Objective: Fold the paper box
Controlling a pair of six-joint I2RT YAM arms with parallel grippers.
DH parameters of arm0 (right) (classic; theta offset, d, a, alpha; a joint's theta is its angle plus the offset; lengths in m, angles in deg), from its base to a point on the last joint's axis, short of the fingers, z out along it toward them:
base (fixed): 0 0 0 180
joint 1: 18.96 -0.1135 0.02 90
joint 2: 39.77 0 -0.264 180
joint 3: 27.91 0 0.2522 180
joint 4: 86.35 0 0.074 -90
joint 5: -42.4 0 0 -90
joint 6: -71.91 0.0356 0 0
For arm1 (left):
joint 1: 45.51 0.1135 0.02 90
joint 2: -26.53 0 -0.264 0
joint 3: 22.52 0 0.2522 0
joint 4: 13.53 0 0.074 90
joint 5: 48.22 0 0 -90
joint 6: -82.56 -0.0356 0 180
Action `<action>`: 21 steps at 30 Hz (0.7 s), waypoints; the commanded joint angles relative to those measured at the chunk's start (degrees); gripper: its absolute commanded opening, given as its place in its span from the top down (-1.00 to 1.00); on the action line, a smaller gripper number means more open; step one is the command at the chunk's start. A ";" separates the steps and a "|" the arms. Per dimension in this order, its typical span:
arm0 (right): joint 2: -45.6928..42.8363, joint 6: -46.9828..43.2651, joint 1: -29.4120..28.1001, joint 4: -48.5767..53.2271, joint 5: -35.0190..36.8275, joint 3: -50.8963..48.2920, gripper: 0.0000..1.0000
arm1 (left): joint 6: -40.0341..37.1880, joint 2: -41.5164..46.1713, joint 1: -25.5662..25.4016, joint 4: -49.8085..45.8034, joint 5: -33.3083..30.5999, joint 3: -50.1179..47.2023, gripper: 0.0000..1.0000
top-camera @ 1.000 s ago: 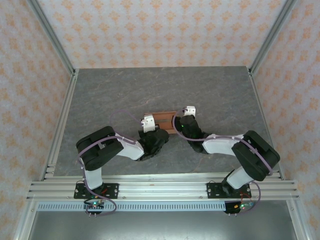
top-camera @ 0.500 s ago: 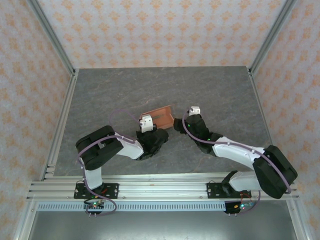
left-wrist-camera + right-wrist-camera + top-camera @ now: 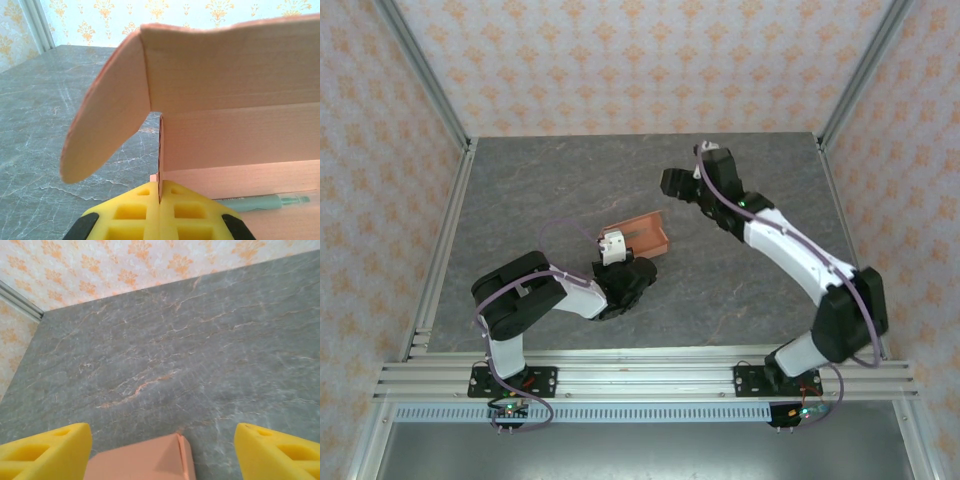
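So the left gripper [image 3: 623, 242] sits a bit left of the table's middle, and it's clamped tight on the paper box [image 3: 642, 232]. In the left wrist view the two yellow fingers [image 3: 130, 215] are pressed together with one thin upright wall of the salmon card pinched between them, no gap at all. The box [image 3: 235, 90] is partly formed: the long walls are standing, and a rounded flap [image 3: 107, 115] on the left curls outward and hangs over the grey marbled table [image 3: 45, 110]. There's also a pale greenish pen-shaped thing [image 3: 260, 201] lying along the bottom of the box, just right of the fingers. From above, the box looks like an open tray turned at an angle, its far right corner pointing toward the right arm. I can't tell whether its base is flat on the table [image 3: 540, 190] or lifted a bit. The right gripper [image 3: 672, 186] is stretched out to the far side, well apart from the left one and not touching the card. Its wrist view shows the yellow fingers [image 3: 45, 450] spread wide with nothing held. A corner of the box [image 3: 145, 462] pokes in at the bottom edge between them, clear of both fingers. Beyond that is bare table [image 3: 175, 365] running out to the patterned wall [image 3: 125, 265].
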 commanded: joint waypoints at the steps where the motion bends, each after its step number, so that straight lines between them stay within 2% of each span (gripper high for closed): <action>1: 6.91 2.55 -0.17 11.42 -5.03 7.53 -0.48 | -0.57 -0.73 0.15 -2.82 -3.55 0.16 0.97; 7: 14.78 3.58 -2.33 15.81 -5.59 13.73 -0.46 | -0.58 -0.36 0.22 -3.47 -3.74 0.33 0.97; 16: 14.40 6.13 -3.68 11.21 -5.87 5.69 -0.38 | 0.37 0.59 0.07 -5.37 -3.91 0.50 0.92; 21: 13.79 7.94 -3.94 8.03 -6.06 1.82 -0.35 | 0.80 1.55 -0.98 -7.54 -4.73 0.55 0.81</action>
